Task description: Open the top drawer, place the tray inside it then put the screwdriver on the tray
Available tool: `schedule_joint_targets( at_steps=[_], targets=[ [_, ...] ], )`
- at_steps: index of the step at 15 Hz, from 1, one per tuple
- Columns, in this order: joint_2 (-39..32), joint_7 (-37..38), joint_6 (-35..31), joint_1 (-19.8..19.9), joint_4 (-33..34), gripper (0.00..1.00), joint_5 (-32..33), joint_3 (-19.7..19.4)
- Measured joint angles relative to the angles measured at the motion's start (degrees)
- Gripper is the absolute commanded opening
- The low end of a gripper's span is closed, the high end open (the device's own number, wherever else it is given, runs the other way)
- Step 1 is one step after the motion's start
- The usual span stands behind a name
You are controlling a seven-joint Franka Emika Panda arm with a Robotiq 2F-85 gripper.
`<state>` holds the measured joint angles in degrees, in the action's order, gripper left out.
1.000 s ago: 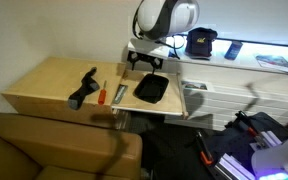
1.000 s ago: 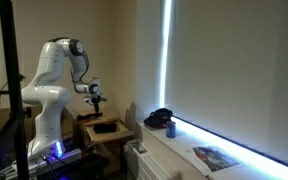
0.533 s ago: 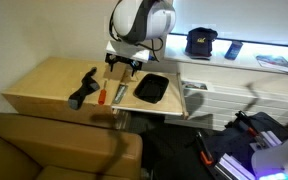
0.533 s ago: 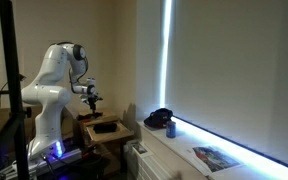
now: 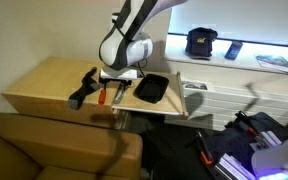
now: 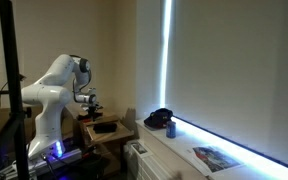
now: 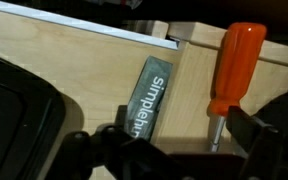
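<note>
My tool (image 7: 164, 140) hangs low over the wooden surface (image 7: 94, 80) with jaws wide (nothing is held). The screwdriver (image 7: 236, 60) lies close at one side of it, the tray (image 7: 14, 110) at the other.

Grey bar (image 7: 150, 95), white lettering "simpleh", rest hidden

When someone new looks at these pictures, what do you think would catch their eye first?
The white robot arm stands out, bent low over the pale wooden cabinet top, its open gripper close over the orange-handled screwdriver. The black tray lies beside them on a separate wooden surface, and in an exterior view a bright strip of daylight runs down the window's edge.
</note>
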<state>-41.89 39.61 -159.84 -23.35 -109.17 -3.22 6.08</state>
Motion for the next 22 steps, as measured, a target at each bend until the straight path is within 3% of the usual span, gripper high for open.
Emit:
schedule_joint_targets(
  at_steps=[4, 8, 9, 11, 15, 19, 22],
  targets=[
    [-6.43, -4.56, 0.46, -2.16, 9.67, 1.00, 0.07, -0.25],
    [-8.44, -6.76, 4.60, -3.90, 14.48, 0.96, 0.07, -0.41],
    [-8.77, -6.76, 7.03, -4.25, 15.40, 0.74, 0.07, -0.67],
    [-9.66, -6.75, 12.37, -4.58, 17.44, 0.69, 0.06, -0.94],
    [-10.98, -6.74, 18.62, -4.49, 21.09, 0.39, 0.07, -1.17],
    [-11.18, -6.68, 20.75, -4.48, 22.41, 0.12, 0.07, -1.47],
    [-11.34, -5.88, 20.65, -4.68, 22.74, 0.09, 0.07, -1.60]
  ],
)
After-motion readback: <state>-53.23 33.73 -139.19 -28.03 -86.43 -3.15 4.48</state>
